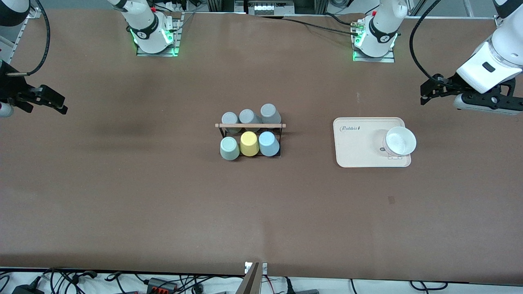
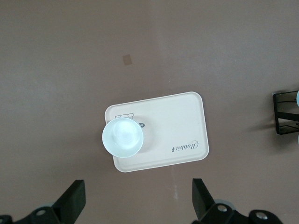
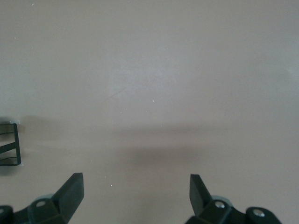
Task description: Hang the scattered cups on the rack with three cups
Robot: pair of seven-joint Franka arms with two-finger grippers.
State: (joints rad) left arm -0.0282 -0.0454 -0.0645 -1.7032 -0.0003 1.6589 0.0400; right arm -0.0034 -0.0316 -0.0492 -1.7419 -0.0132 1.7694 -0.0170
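Standing at the middle of the brown table [image 1: 163, 196], the black wire rack [image 1: 250, 139] with its pale wooden rod carries six inverted cups in two rows of three. In the row nearer the front camera, the mint green cup [image 1: 229, 148] sits toward the right arm's end, the yellow cup [image 1: 249, 143] in the middle and the light blue cup [image 1: 268, 143] toward the left arm's end, each touching its neighbour. Three grey cups [image 1: 249, 116] fill the row at twelve o'clock from them, closer to the robots' bases. At three o'clock from the rack in the front view, well apart from it, a cream tray [image 1: 355, 151] lies flat with a white bowl [image 1: 400, 141] resting on its corner toward the left arm's end. The left gripper [image 1: 427, 94] hangs in the air over bare table toward the left arm's end, at about one o'clock from the tray in the front view, its fingers [image 2: 74, 203] spread wide and holding nothing; its wrist view looks down on the tray and bowl. The right gripper [image 1: 57, 104] waits over bare table at the right arm's end, at nine o'clock from the rack in the front view, fingers [image 3: 71, 191] likewise spread and empty.
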